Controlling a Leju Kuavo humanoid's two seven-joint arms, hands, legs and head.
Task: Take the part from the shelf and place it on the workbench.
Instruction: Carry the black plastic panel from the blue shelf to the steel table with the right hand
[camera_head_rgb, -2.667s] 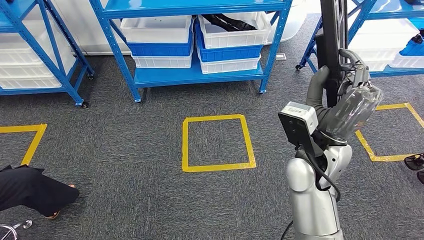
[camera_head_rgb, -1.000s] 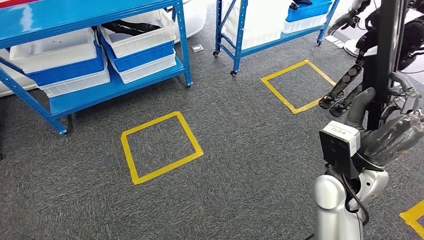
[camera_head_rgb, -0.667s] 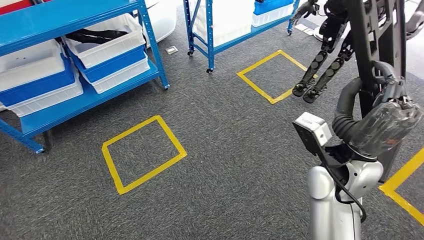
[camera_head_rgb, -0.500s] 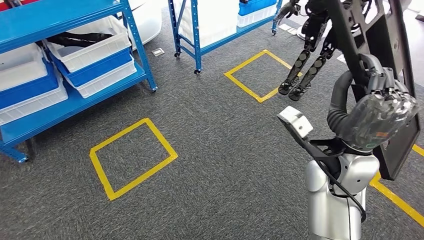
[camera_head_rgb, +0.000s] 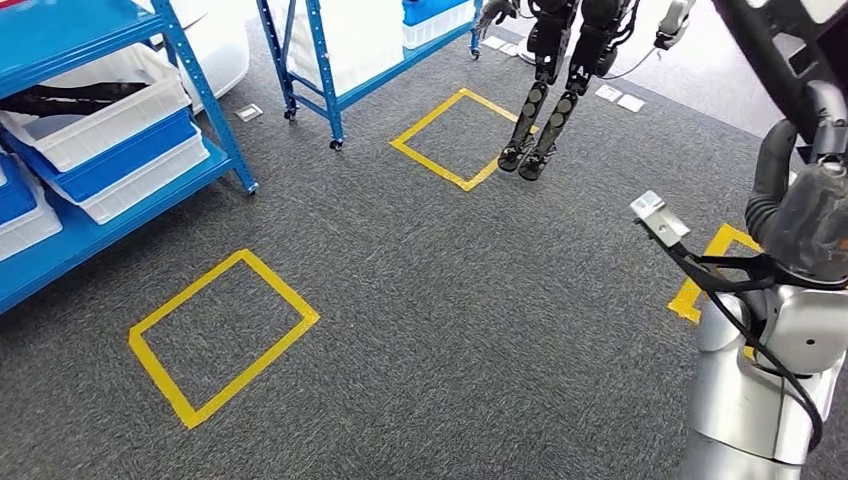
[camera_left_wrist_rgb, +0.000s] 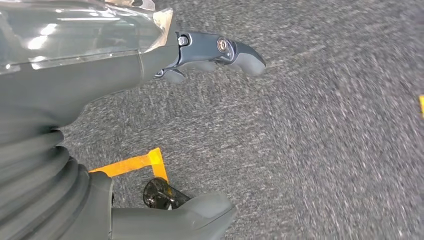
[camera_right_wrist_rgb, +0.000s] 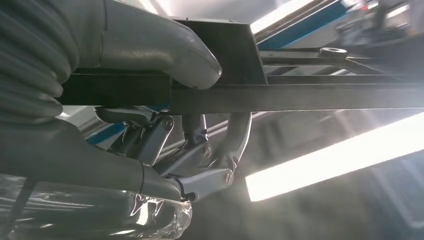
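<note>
The part is a black metal frame, and it rises out of the picture at the top right of the head view. My right hand grips it from below, raised at the right edge. In the right wrist view the thumb lies over the part's flat black bar and the fingers curl under it. My left hand hangs over the grey carpet with its fingers apart and nothing in it.
Blue shelves with white and blue bins stand at the left, with a second shelf behind. Yellow tape squares mark the carpet. Another robot's dark legs hang at the back. More yellow tape lies beside my right arm.
The camera has swung, so the shelves and tape squares have slid left in the picture. My right hand still grips the part, now at the picture's right edge.
</note>
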